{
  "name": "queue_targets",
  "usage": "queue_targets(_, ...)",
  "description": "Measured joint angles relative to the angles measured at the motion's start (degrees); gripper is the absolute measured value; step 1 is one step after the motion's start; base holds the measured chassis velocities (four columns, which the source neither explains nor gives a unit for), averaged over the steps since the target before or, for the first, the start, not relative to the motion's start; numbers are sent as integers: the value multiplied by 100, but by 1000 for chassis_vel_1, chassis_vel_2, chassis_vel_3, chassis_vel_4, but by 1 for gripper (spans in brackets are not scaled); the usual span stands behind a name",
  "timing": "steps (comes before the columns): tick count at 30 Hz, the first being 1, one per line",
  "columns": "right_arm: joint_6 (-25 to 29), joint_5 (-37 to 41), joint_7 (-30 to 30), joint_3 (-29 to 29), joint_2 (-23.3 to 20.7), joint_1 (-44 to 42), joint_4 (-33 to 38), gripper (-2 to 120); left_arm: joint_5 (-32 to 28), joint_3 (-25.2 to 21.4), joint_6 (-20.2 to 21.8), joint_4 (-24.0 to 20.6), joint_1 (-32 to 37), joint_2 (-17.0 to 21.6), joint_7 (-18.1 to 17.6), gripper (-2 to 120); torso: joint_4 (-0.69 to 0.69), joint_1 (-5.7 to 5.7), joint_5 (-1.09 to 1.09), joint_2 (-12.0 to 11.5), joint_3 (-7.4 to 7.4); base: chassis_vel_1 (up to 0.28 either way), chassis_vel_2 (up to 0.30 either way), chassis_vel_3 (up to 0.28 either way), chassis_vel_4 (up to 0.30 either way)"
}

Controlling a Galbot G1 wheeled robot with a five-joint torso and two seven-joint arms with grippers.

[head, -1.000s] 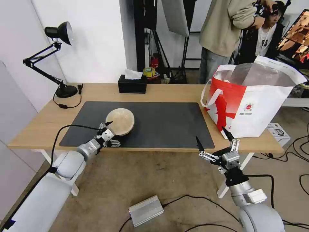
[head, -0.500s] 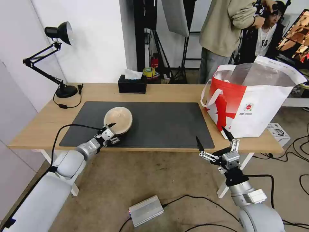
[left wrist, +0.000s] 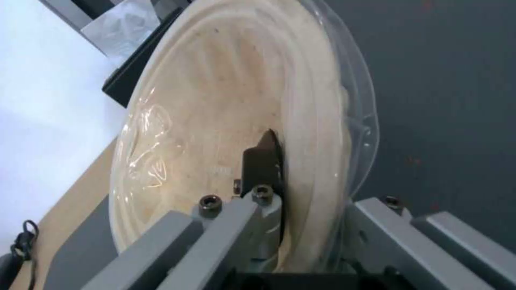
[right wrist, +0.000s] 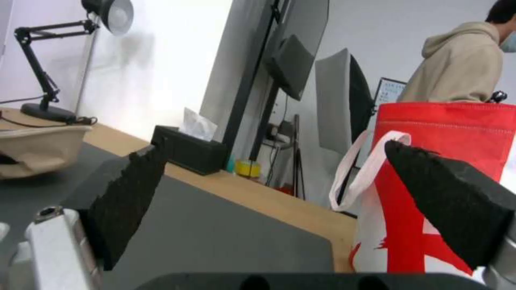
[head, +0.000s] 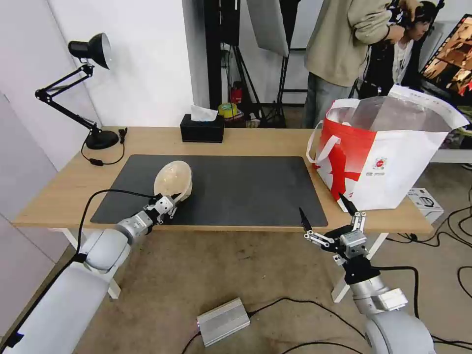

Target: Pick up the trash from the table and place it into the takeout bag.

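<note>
Left gripper (head: 172, 200) pinches the beige bowl's (head: 173, 180) rim, tipping it on edge at the mat's (head: 255, 187) eight o'clock; right gripper (head: 328, 212) is held spread above the table's front edge. Wrist view: one fingertip (left wrist: 263, 155) presses inside the bowl (left wrist: 215, 121). Right wrist view: takeout bag (right wrist: 446, 169) at three o'clock.

1. No lettering is showing clearly enough to be read.
2. The takeout bag (head: 378, 162), at the right of the head view, is carrying a small round red logo (head: 379, 162) on its white side; its characters are staying too small to make out.
3. A cardboard box (head: 426, 201) on the floor is showing printing too small to read.
</note>
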Motion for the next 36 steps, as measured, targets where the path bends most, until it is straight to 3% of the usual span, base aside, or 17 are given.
queue_targets(16, 0, 0, 0, 0, 0, 0, 0, 100, -299, 30, -107, -125, -41, 303, -38, 1, 0, 0, -1, 0, 1, 0, 0, 0, 0)
queue_targets(25, 0, 0, 0, 0, 0, 0, 0, 100, -805, 144, -334, -382, -98, 806, -291, 1, 1, 0, -1, 0, 1, 0, 0, 0, 0)
queue_targets(29, 0, 0, 0, 0, 0, 0, 0, 100, -1006, 342, -403, -430, -327, 989, -480, 1, 1, 0, 0, 0, 1, 0, 0, 0, 0)
queue_targets(36, 0, 0, 0, 0, 0, 0, 0, 100, -1299, 1076, -496, -263, -1271, 1121, -938, 1, 0, 0, 0, 0, 1, 0, 0, 0, 0)
